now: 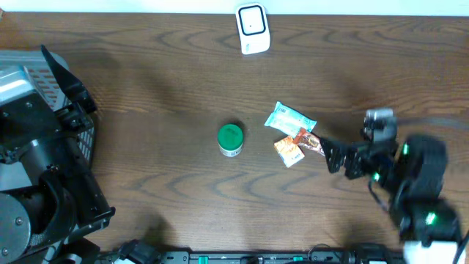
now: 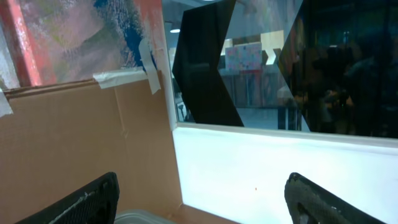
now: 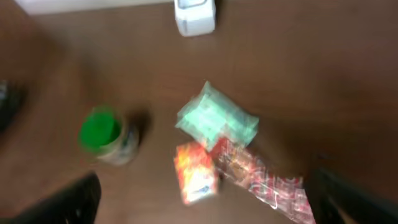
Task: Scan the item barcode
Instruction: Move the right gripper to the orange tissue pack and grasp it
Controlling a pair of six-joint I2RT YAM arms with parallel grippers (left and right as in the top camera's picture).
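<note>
Closest to me, the right gripper (image 1: pixel 331 155) hangs well above the dark wooden table (image 1: pixel 146 88) with its fingers spread wide and nothing between them, pointed at a small cluster of packets. The left gripper (image 2: pixel 205 208) is off to the side, also wide and empty. Its camera looks at a cardboard panel (image 2: pixel 74 143) and a window rather than at the table, so I count it out for now.

Just beyond the right fingertips lies the red and brown foil snack packet (image 1: pixel 311 143), flat, with the small orange packet (image 1: pixel 289 151) touching its far end. The pale green crinkled wrapper (image 1: pixel 290 119) sits just past those two, touching or nearly so. I take the red packet as the likely item, being nearest. I expect it to be light, soft and slippery, prone to buckling. I would pinch it across its narrow width near the free end, clear of the orange one, and keep the printed face flat.

Further left, well apart from the packets, stands the short jar with a green lid (image 1: pixel 230 139). It is stiff and round, an easier hold by its sides.

At the far edge stands the white barcode scanner with a dark window (image 1: pixel 251 28), a long carry from the cluster.
</note>
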